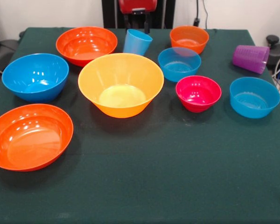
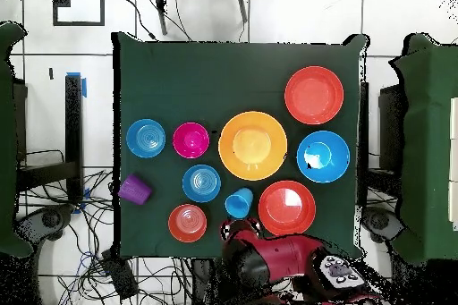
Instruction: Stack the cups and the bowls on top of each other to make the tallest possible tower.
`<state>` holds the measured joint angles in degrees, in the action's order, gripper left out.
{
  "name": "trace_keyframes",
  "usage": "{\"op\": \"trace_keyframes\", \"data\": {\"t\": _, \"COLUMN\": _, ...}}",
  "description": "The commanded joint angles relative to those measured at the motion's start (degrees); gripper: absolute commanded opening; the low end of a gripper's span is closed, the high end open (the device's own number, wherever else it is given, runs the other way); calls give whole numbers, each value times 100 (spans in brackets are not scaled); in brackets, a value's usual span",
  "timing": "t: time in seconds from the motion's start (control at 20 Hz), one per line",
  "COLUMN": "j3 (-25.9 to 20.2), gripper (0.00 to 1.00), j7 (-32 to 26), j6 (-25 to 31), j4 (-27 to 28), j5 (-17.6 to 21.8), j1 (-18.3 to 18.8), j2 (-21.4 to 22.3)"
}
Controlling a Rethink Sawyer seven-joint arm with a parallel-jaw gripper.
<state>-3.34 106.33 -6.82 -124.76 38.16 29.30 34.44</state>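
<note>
While the tool is drawn back at the tabletop edge, only its dark lower parts under the red arm are seen, and whether it is open or shut cannot be told; nothing is seen held in it. Closest to the tool, the light blue cup is laid on its side just in front of it. To either side of that cup, a large red-orange bowl and a small orange bowl are set, each apart from it. A little farther from the tool, the large yellow-orange bowl is placed near the middle, with a small blue bowl beside it and the large blue bowl on its other side. The purple cup is laid on its side near the tabletop's edge. Farther still, the magenta-pink bowl and another small blue bowl are found. Farthest from the tool, a second large red-orange bowl is set. No piece is stacked on another.
</note>
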Motion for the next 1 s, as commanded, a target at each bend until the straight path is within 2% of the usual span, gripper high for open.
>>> {"op": "trace_keyframes", "data": {"t": 0.05, "j3": -646, "gripper": 100, "j7": 583, "j6": 1, "j4": 807, "j5": -180, "j1": -11, "j2": -222}}
{"op": "trace_keyframes", "data": {"t": 0.65, "j3": -623, "gripper": 100, "j7": 272, "j6": 458, "j4": 1103, "j5": -22, "j1": -15, "j2": -68}}
{"op": "trace_keyframes", "data": {"t": 1.0, "j3": -1073, "gripper": 100, "j7": -68, "j6": 980, "j4": 1139, "j5": 41, "j1": 434, "j2": 28}}
